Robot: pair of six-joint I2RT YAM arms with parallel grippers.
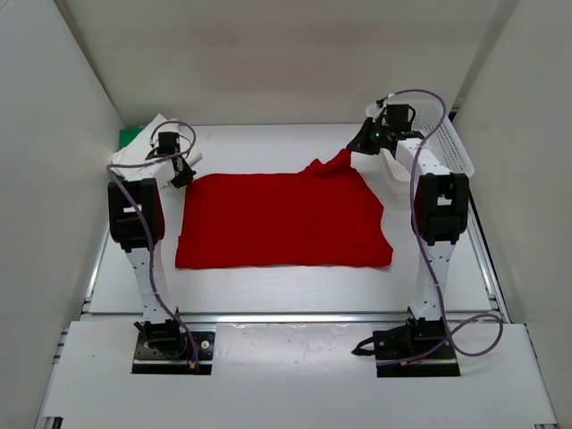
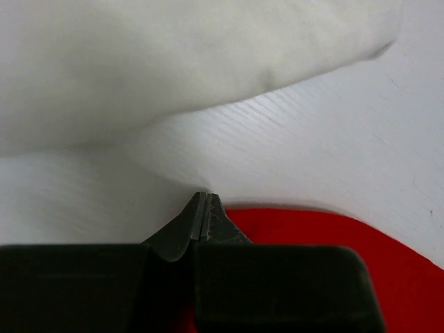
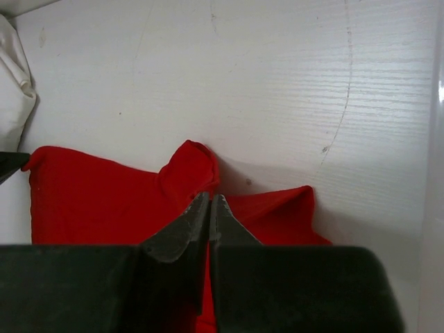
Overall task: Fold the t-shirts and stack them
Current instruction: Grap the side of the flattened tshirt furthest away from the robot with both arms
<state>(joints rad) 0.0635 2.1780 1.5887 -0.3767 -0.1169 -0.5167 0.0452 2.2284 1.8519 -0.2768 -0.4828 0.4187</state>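
White table [image 1: 268, 286] inside white walls. We see the red t-shirt [image 1: 281, 219] spread flat at centre frame in the top view. Right gripper [image 1: 355, 148] sits at upper right, fingers pinching the shirt's far right corner, which is raised off the table. Left gripper [image 1: 183, 176] is at upper left, fingers pressed together at the shirt's far left edge; we cannot tell if cloth is caught. White t-shirt [image 1: 154, 132] and green t-shirt [image 1: 128, 137] lie in the upper left corner. Mesh basket [image 1: 456, 147] is at upper right.
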